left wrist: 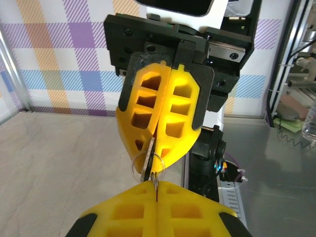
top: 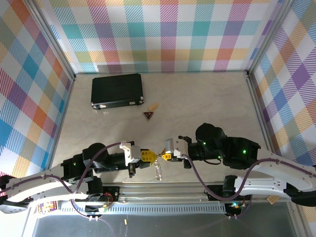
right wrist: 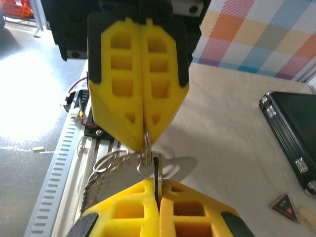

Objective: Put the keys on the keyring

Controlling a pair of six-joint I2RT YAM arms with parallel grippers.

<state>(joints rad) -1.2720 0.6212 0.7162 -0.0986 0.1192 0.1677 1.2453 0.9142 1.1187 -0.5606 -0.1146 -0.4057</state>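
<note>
Both arms are in at the near edge of the pale marbled counter [top: 207, 98], nose to nose at the middle. The left claw [top: 147, 156] comes in from the left, the right claw [top: 164, 156] from the right, and their yellow fingertips all but touch.

Look at the left claw: its jaws are pressed together, and the right wrist view shows them pinching the thin metal keyring [right wrist: 146, 147] right at the tips. The right claw is clamped shut too. It nips a flat piece edge-on between its pads, with a pale silver flat part showing just beside it. That looks like one of the pale silver-grey metal keys [top: 158, 170], though the edge-on angle makes it hard to be sure.

The rest of the bunch dangles below the meeting point, hanging in the air well above the counter just inside its near edge, close to the slotted aluminium rail [top: 163, 190]. In the right wrist view it hangs to the left of the tips on a wire loop, blurred.

Further back, the flat black rectangular case [top: 117, 90] lies at the far left of the counter. The small dark-red triangular trinket [top: 148, 115] sits just right of and nearer than the case. A little tan piece [top: 153, 106] lies beside the trinket. Both are well apart from the claws. Pastel checkered walls [top: 168, 34] ring the counter.
</note>
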